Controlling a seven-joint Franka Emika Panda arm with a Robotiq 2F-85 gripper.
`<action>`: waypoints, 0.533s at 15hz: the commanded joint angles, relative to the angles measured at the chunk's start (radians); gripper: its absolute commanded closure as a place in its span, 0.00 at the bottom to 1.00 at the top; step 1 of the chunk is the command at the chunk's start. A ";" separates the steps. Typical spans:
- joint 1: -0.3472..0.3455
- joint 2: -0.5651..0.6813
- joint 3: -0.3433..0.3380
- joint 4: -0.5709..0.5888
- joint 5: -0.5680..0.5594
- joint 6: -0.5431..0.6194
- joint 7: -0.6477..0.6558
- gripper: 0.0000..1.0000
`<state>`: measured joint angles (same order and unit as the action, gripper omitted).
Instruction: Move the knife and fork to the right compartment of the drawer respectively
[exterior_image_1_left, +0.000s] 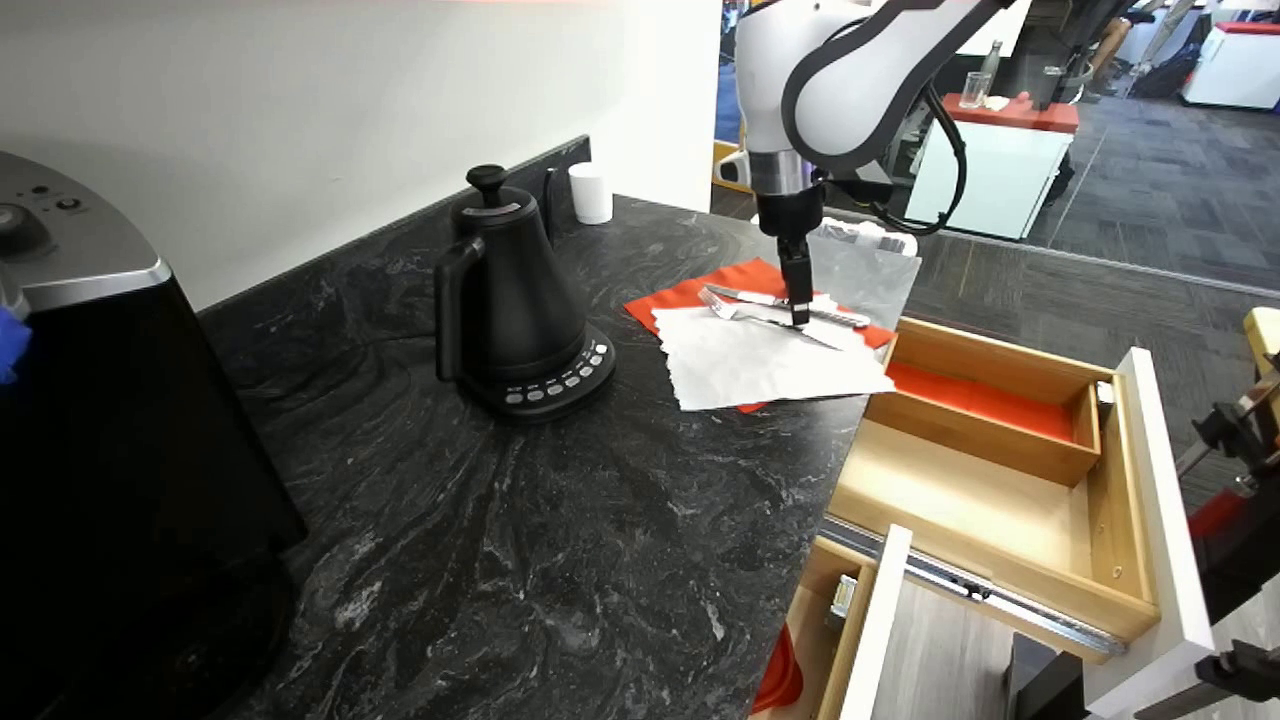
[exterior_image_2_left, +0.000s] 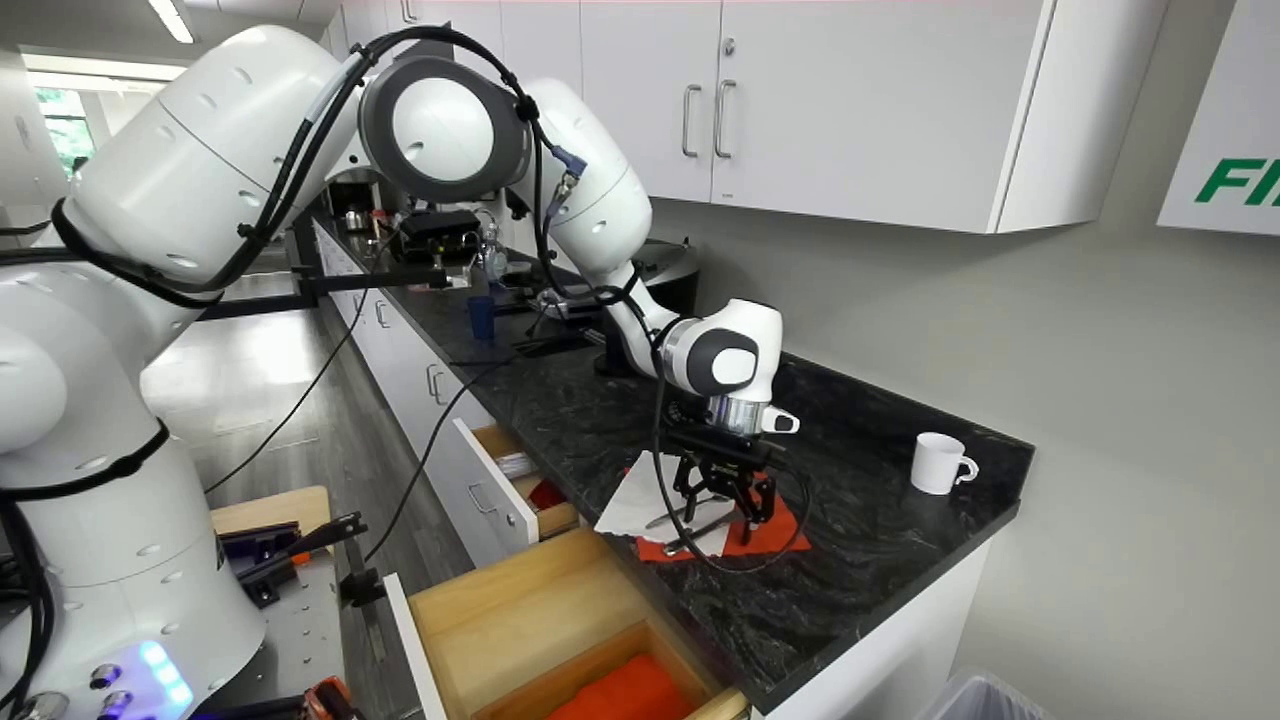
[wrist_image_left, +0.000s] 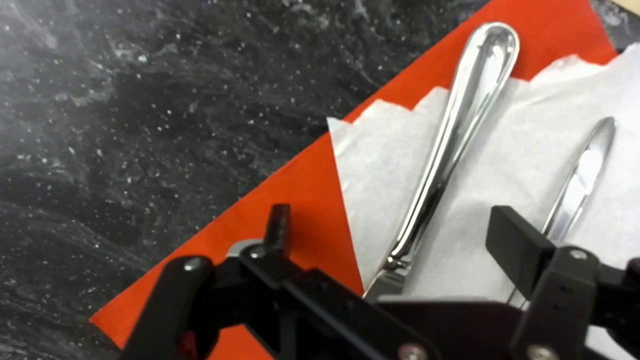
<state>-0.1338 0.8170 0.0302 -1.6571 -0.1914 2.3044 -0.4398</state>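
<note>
The silver knife (wrist_image_left: 465, 115) lies on a white napkin over a red one, and its handle runs between my fingers in the wrist view. My gripper (wrist_image_left: 397, 235) stands open astride it, holding nothing; the palm hides the blade there. To the right is the fork, its handle (wrist_image_left: 582, 175) partly covered by my right finger. Its tines (exterior_image_1_left: 716, 303) show in an exterior view beside the knife blade (exterior_image_1_left: 735, 293). Both exterior views show the drawer (exterior_image_1_left: 970, 480) pulled out, with the red-floored right compartment (exterior_image_2_left: 630, 690) holding no cutlery.
A black kettle (exterior_image_1_left: 515, 290) stands on the dark counter (exterior_image_1_left: 560, 560), with a white mug (exterior_image_2_left: 938, 463) near the wall. Another drawer (exterior_image_2_left: 500, 490) is partly out beside the first. A large black appliance (exterior_image_1_left: 110, 430) fills the counter's far end from the napkins.
</note>
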 joint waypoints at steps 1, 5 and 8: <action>0.000 -0.079 -0.014 -0.108 -0.035 0.028 -0.028 0.00; -0.003 -0.126 -0.020 -0.184 -0.058 0.108 -0.023 0.00; -0.001 -0.158 -0.024 -0.234 -0.061 0.144 -0.023 0.00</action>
<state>-0.1343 0.7400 0.0143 -1.7820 -0.2310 2.3939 -0.4541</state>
